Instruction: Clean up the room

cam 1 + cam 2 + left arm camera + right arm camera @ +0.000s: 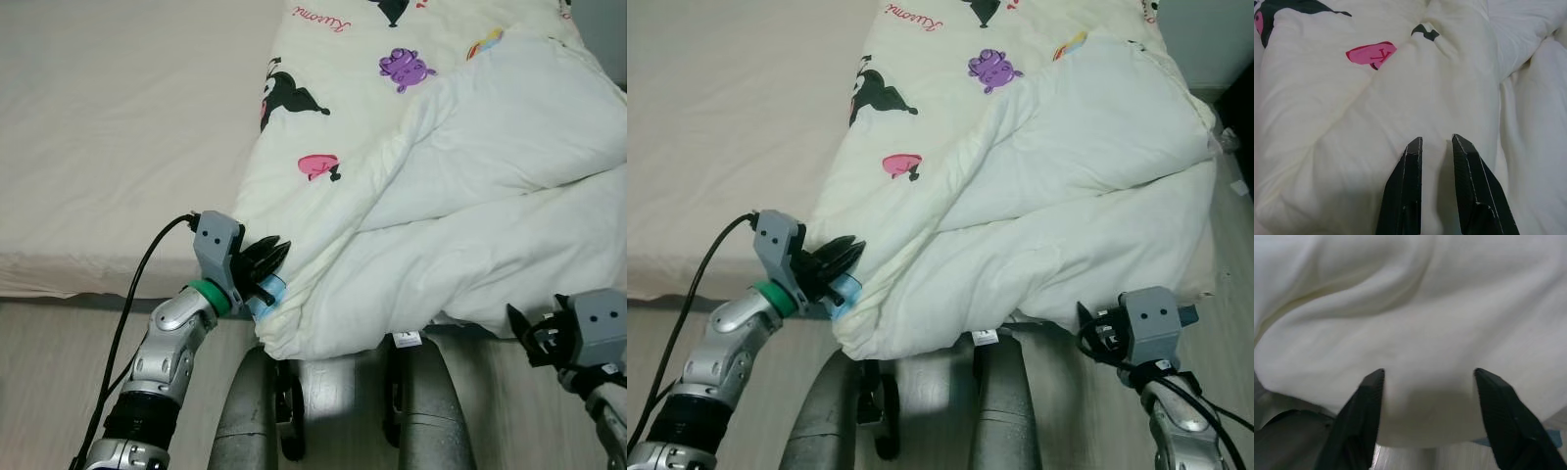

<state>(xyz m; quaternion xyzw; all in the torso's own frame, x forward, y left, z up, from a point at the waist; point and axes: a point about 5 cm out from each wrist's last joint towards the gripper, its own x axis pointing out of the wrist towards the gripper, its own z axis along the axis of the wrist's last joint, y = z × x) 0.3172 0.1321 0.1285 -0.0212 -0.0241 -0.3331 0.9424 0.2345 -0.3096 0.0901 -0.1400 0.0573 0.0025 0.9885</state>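
Note:
A cream duvet point(441, 196) with cartoon prints lies bunched on the right side of the bed, and its near edge hangs over the front of the mattress. My left gripper point(266, 262) is at the duvet's lower left corner. In the left wrist view its fingers point(1410, 166) stand a little apart with the fabric beyond them, not pinched. My right gripper point(524, 328) is low at the right, just under the duvet's hanging edge. It is open in the right wrist view, where its fingers point(1366, 396) are spread wide against the fabric.
The bare beige sheet point(118, 127) covers the left half of the bed. My grey legs point(245, 411) stand against the bed front, under the duvet. A black cable point(137, 284) loops from the left wrist. A white label point(407, 340) hangs from the duvet edge.

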